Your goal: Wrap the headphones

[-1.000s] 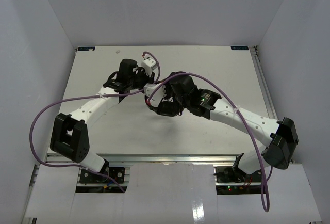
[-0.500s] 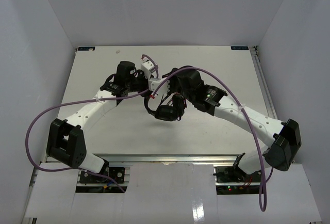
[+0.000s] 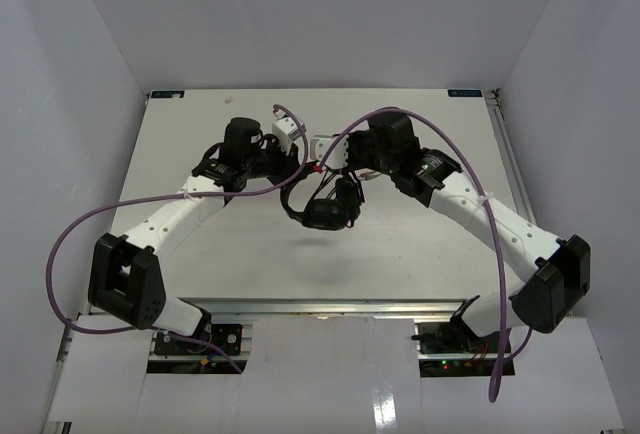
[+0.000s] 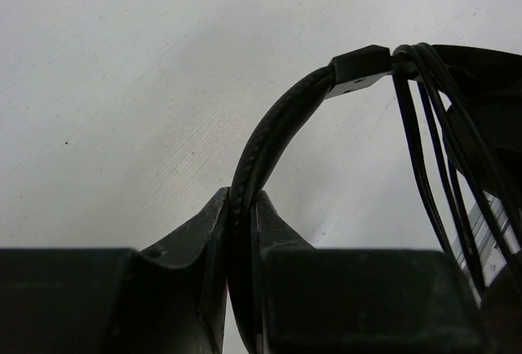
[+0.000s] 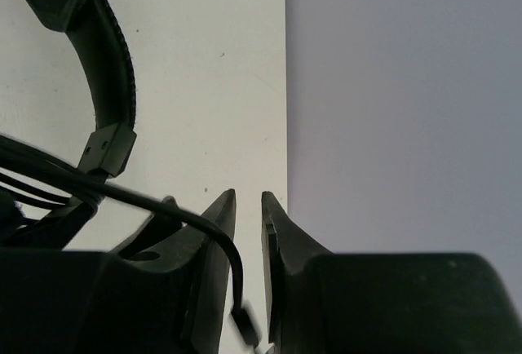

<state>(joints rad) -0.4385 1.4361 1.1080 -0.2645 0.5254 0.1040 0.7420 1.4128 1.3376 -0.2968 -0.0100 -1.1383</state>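
The headphones point(image 3: 325, 214) hang over the middle of the table, ear cups low. My left gripper point(image 3: 290, 162) is shut on their padded headband point(image 4: 269, 138); the band rises from between the fingers point(image 4: 242, 207) to a slider block point(image 4: 359, 64). Several turns of thin black cable point(image 4: 424, 134) are wound there. My right gripper point(image 3: 322, 159) sits just right of the left one, its jaws a little open point(image 5: 249, 203). The cable point(image 5: 163, 207) crosses its left finger and drops loose into the gap, ending in a blurred plug point(image 5: 246, 323). The headband point(image 5: 114, 68) and slider point(image 5: 110, 148) show at the upper left.
Thick purple robot cables point(image 3: 110, 209) point(image 3: 480, 224) loop over both arms. White enclosure walls stand to the left, back and right; the wall point(image 5: 391, 85) is some way ahead of the right gripper. White table point(image 3: 420, 244) lies beneath.
The right gripper opened off the cable and drew back a little. The headphones now hang from the left gripper alone, in about the same place.
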